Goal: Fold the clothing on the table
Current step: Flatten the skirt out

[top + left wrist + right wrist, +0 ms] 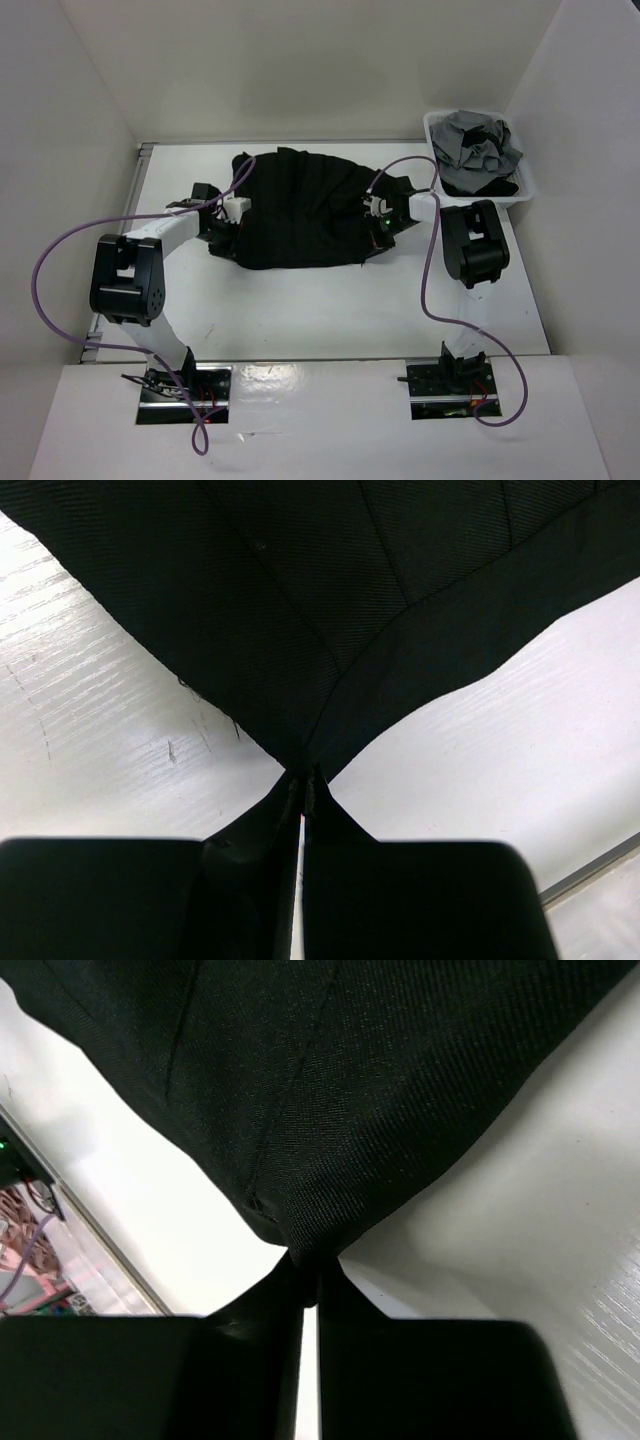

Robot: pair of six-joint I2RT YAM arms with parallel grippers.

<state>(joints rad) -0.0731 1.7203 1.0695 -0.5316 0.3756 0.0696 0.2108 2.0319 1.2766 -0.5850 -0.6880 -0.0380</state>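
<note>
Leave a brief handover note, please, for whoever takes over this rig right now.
The left end effector is shut on the clothing, pinching its left edge.
The right end effector is shut on the clothing at its right edge.
The clothing lies loosely spread on the far half of the table, between the two arms.
The white basket at the far right corner holds a grey garment, apart from the clothing.
Done: both side edges are gripped.
Left: no fold shows yet, so the whole folding remains.
</note>
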